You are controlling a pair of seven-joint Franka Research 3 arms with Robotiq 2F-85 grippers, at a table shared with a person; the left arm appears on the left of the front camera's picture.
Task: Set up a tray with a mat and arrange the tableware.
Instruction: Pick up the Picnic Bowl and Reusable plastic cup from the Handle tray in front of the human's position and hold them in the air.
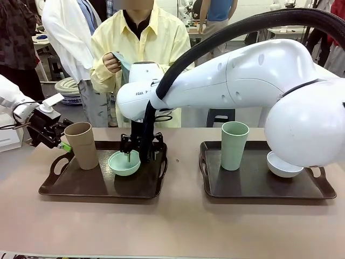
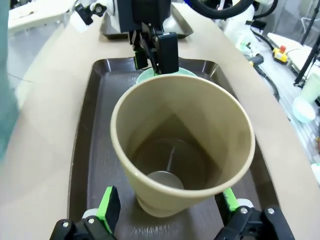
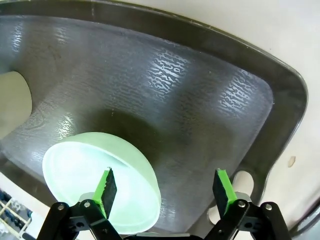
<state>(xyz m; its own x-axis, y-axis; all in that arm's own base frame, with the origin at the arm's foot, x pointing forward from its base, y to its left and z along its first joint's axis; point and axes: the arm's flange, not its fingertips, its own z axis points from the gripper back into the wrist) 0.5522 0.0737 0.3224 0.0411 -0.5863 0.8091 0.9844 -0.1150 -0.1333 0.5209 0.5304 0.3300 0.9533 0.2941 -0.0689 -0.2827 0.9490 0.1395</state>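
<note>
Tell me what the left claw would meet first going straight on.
Probably the tall tan plastic tumbler: it stands on the dark tray directly ahead, between the open fingers of the left claw.

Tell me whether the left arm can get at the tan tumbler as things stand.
Probably yes. The left gripper is open, a pad on either side of the tan tumbler about halfway up, nothing between. The right gripper sits beyond, at the mint bowl.

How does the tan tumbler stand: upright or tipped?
Upright: the tan tumbler stands on its base on the left tray, mouth up.
</note>
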